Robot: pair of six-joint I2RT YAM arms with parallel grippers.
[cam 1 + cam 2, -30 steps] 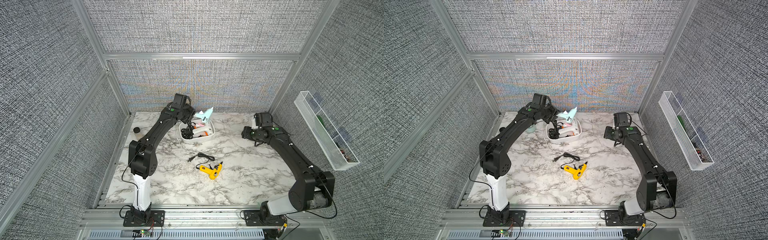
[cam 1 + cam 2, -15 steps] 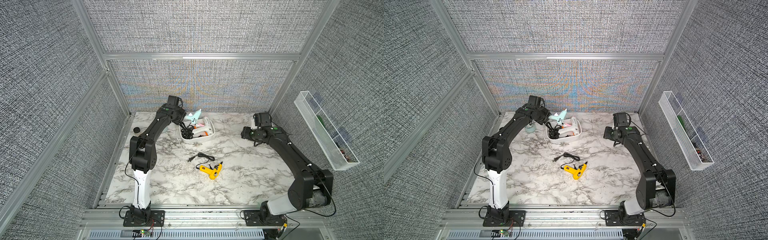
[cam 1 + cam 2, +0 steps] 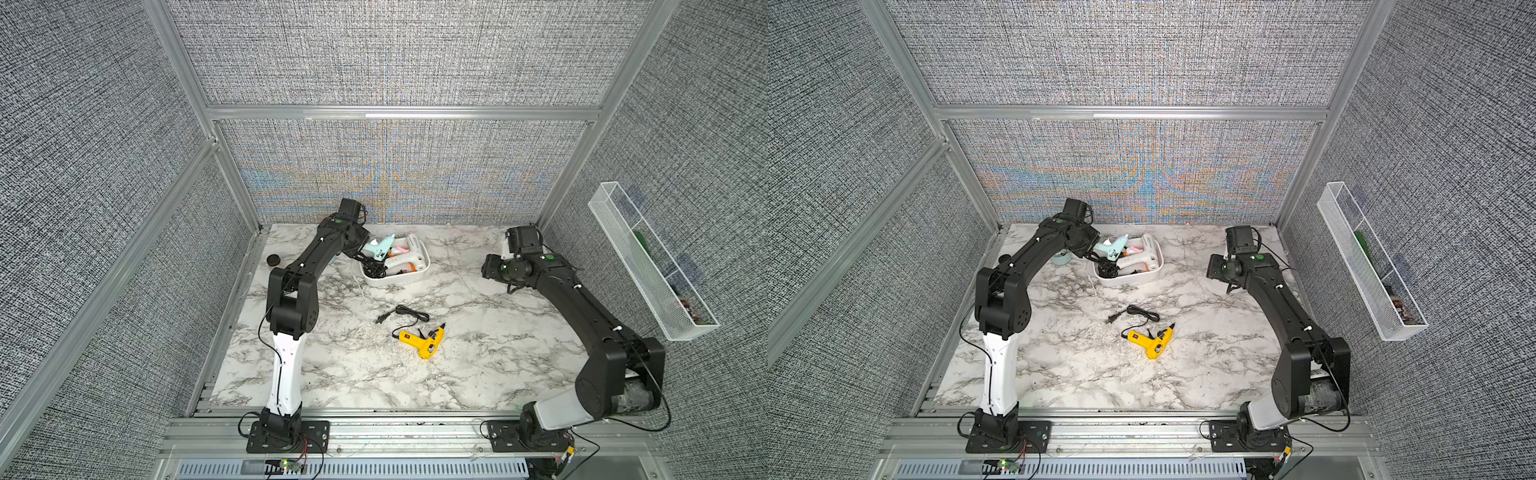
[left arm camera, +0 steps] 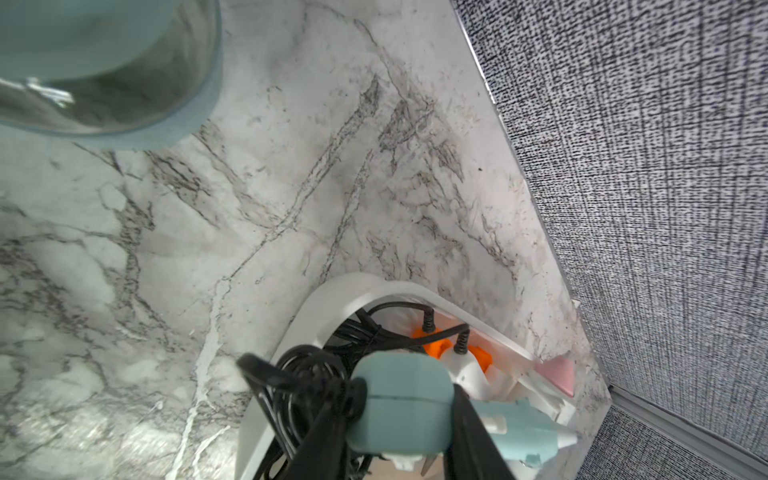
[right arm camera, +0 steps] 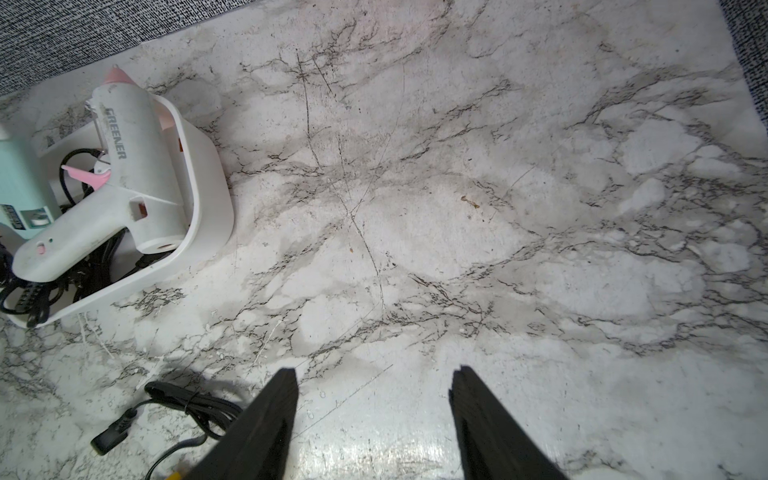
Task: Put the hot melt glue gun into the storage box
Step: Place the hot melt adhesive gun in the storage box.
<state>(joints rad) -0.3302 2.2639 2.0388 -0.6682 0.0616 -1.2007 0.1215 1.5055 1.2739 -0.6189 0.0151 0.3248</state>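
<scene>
Marble-patterned tabletop inside grey fabric walls, seen in both top views. Shows white storage box at upper centre, holding white glue gun and tangled black cords. Shows left gripper at box's left end, gripping pale blue glue gun, tilted, nozzle toward back wall. Places yellow glue gun at centre frame, lying on table beside loose black cord, well apart from box.

Left wrist view: shows dark fingers pinching blue gun's handle over a corner of box.

Right wrist view: shows right gripper spread, holding nothing, over bare marble, box off to one side.
</scene>
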